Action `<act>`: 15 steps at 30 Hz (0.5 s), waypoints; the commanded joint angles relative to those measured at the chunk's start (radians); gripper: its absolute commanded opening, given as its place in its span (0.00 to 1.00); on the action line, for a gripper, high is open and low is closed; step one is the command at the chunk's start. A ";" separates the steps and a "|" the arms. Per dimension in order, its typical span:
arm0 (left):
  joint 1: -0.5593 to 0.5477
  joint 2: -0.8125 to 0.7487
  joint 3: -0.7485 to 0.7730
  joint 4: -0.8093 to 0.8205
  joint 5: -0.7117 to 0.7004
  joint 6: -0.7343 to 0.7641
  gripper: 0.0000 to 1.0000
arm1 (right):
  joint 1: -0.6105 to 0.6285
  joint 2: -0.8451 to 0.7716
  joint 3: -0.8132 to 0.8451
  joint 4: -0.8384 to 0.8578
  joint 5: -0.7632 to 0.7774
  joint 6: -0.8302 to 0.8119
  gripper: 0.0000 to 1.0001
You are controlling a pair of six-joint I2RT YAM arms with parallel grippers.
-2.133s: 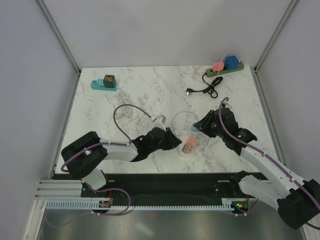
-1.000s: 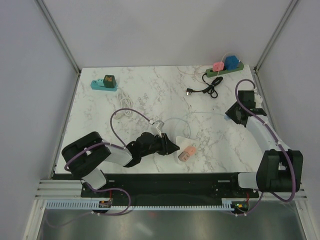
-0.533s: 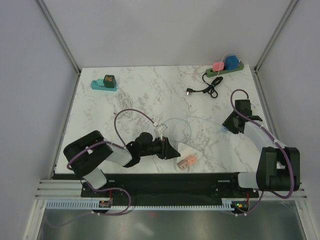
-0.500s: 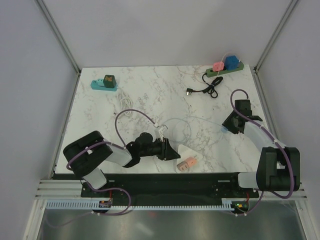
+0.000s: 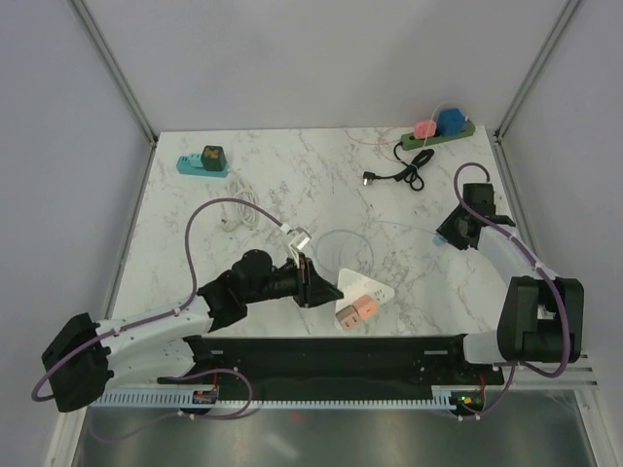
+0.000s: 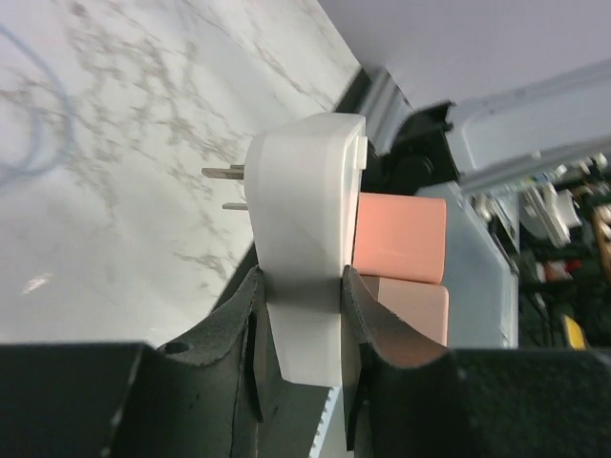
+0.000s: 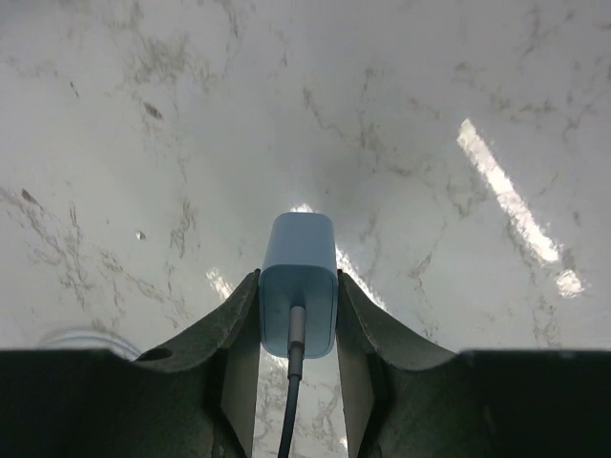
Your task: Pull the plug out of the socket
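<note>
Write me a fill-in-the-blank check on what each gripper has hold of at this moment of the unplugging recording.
1. The right gripper is shut on a plug coloured ___.
2. The left gripper is shut on a socket adapter coloured ___.
3. ___ pink plugs sit in that adapter.
4. In the top view, the green power strip lies at the far ___ corner of the table.

Missing words: blue; white; Two; right

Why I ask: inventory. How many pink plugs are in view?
3. Two pink plugs sit together in the white socket held by the left gripper; one is in the green strip, far right. None seems hidden.
</note>
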 commanded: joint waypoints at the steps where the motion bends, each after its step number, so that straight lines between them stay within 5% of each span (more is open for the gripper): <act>1: 0.027 -0.121 0.056 -0.287 -0.292 0.045 0.02 | -0.065 0.031 0.104 -0.002 0.075 -0.010 0.00; 8: 0.160 -0.238 -0.105 -0.202 -0.420 -0.038 0.02 | -0.130 0.091 0.122 0.024 0.028 -0.095 0.14; 15: 0.176 -0.090 -0.235 0.053 -0.428 -0.053 0.02 | -0.173 0.102 0.069 0.100 -0.114 -0.130 0.39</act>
